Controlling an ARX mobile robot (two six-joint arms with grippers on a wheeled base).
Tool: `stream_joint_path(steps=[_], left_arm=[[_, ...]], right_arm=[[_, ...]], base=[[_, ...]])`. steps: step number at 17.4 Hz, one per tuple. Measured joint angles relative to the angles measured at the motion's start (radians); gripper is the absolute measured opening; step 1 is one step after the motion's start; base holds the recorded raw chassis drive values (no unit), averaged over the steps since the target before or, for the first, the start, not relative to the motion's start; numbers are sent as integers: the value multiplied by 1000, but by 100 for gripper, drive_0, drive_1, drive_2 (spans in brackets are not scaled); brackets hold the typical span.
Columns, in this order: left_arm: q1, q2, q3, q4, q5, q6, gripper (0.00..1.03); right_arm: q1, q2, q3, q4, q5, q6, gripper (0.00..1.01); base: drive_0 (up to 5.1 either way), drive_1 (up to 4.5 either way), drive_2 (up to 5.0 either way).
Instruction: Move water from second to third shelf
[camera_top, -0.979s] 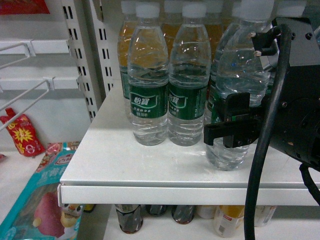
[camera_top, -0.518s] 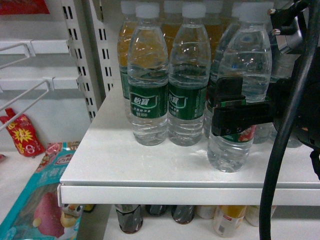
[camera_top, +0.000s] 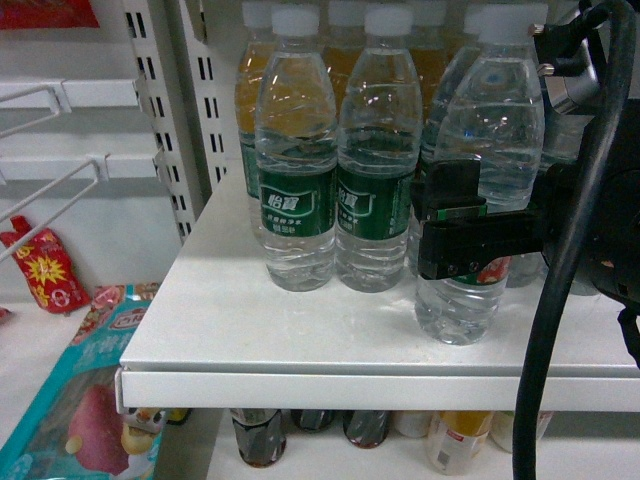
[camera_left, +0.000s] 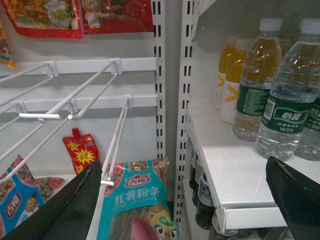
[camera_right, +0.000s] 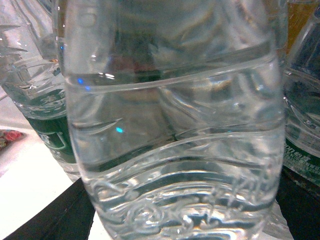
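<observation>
Right hand (camera_top: 462, 235) reaches in level from the side, its black fingers (camera_top: 470, 250) clamped across the labelled middle of the water (camera_top: 480, 150), a clear ribbed bottle with a white cap. The bottle stands upright between them, its base at the white shelf (camera_top: 300, 345); whether it touches or is just lifted I cannot tell. The right wrist view is filled by the bottle's ribbed wall, with dark finger pads (camera_right: 45, 215) low on either side. Two more water bottles (camera_top: 335, 200) stand just beside the hand, with orange juice bottles (camera_left: 231, 75) behind them. Left hand (camera_left: 185, 200) hangs spread wide, gripping nothing, near wire racks (camera_left: 75, 100) and a snack packet (camera_left: 135, 200).
</observation>
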Motion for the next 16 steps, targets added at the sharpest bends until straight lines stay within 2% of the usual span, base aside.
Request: stream_joint_path(steps=[9,16], left_arm=[[0,0,0,0,0,0,98],[0,0,0,0,0,0,98]], right_arm=[[6,-171,-108,-55,-37,16,98],[-6,-530,-257,-203,-78,15,98]], base=[[0,0,0],[0,0,0]])
